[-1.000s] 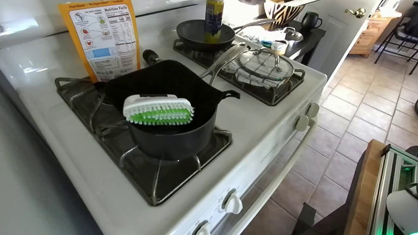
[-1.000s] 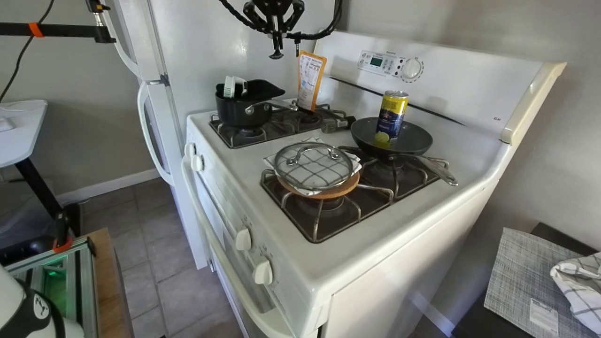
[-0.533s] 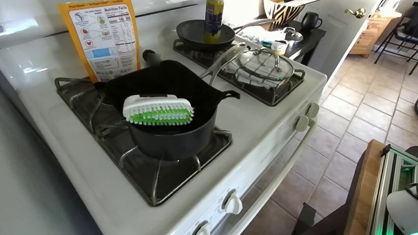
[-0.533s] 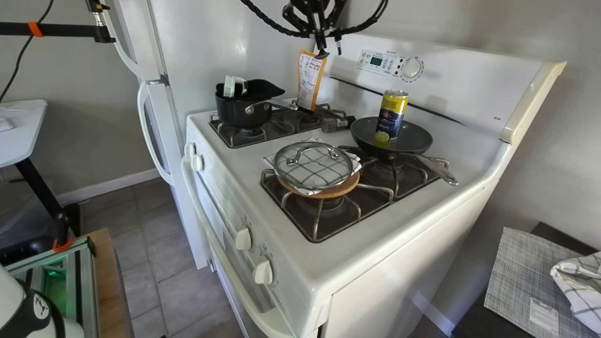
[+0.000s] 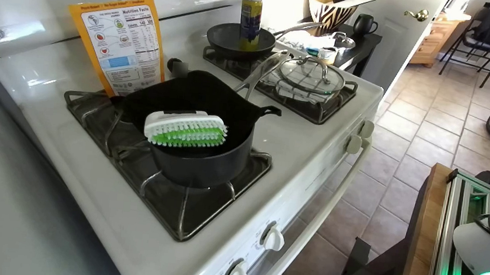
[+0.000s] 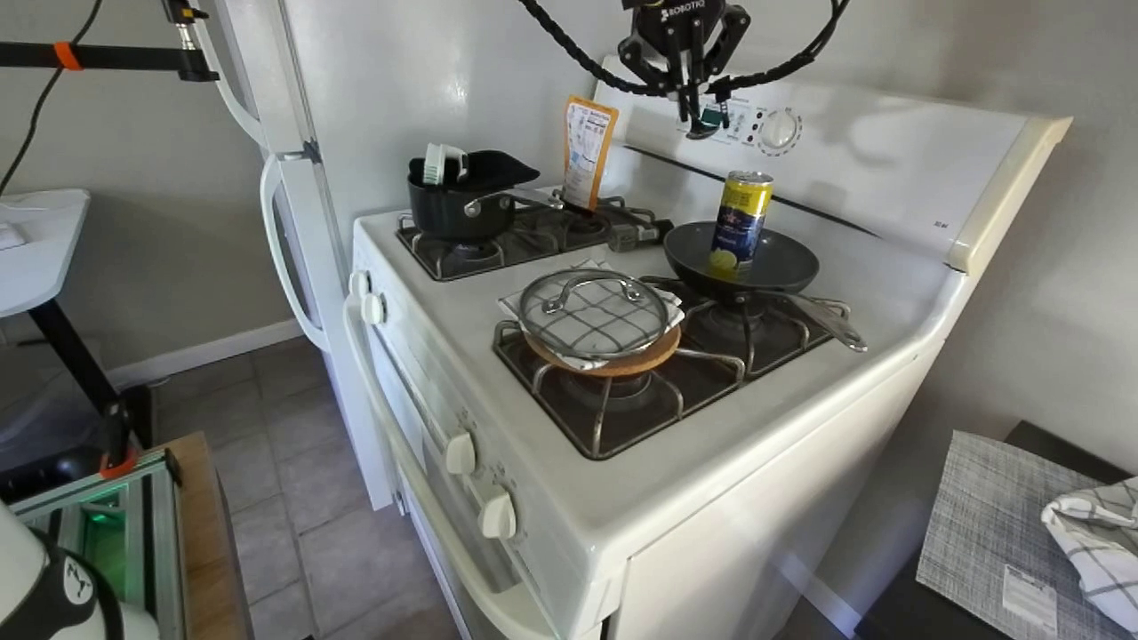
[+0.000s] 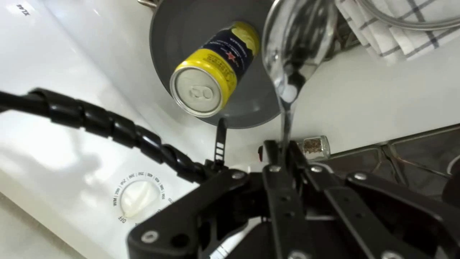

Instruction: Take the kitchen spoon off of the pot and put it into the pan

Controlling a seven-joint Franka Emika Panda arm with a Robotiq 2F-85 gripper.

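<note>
My hand (image 7: 284, 149) was pinching the shiny spoon (image 7: 298, 39) by its handle, with its round end at the top of the wrist view. Beyond it a yellow can (image 7: 219, 68) stood in the pan (image 7: 262, 95), upper middle, and looked easy to bump. In an exterior view I had just moved right, nearer the pan, so only dropping off seemed to remain. The pot (image 6: 458, 213) sat farthest, upper left

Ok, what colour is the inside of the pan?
The pan is dark grey inside, clearest in the wrist view.
</note>
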